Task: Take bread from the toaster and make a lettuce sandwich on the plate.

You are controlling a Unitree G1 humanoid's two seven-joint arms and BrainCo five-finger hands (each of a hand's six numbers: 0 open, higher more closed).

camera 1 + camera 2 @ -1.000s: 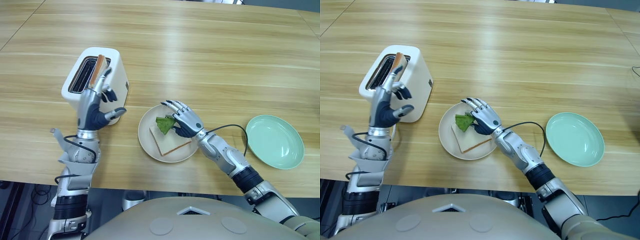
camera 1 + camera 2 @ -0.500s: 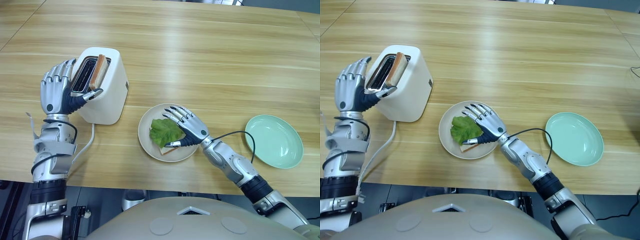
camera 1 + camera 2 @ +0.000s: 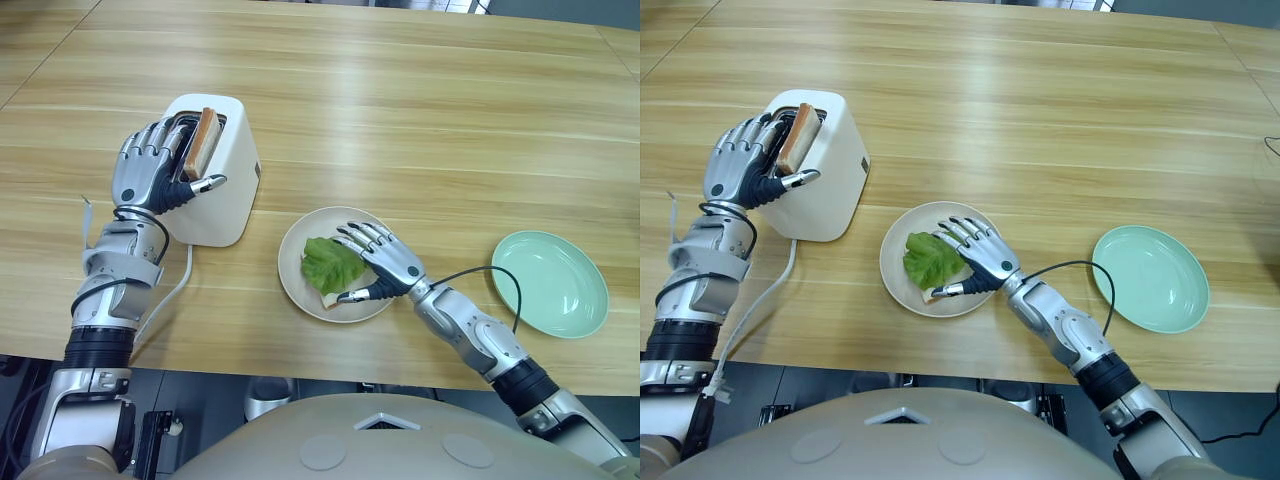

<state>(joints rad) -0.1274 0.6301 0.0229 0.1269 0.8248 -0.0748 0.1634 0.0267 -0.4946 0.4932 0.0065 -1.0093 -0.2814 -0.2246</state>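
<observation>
Your L hand (image 3: 150, 175) is at the toaster (image 3: 228, 200) top, toast slice (image 3: 206, 140) just right of it; can't tell if gripped. R hand (image 3: 388, 262) is spread flat, holding nothing. Lettuce (image 3: 328, 265) lies at its fingertips on the bread (image 3: 333, 299), on the plate (image 3: 298, 238).

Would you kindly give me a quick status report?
Left robot hand at toaster, by the bread; grip unclear. Right robot hand open at lettuce on plate. Nothing blocking.

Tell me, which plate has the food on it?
The beige plate, bearing lettuce over bread beside the right hand; the green plate lies bare farther right.
</observation>
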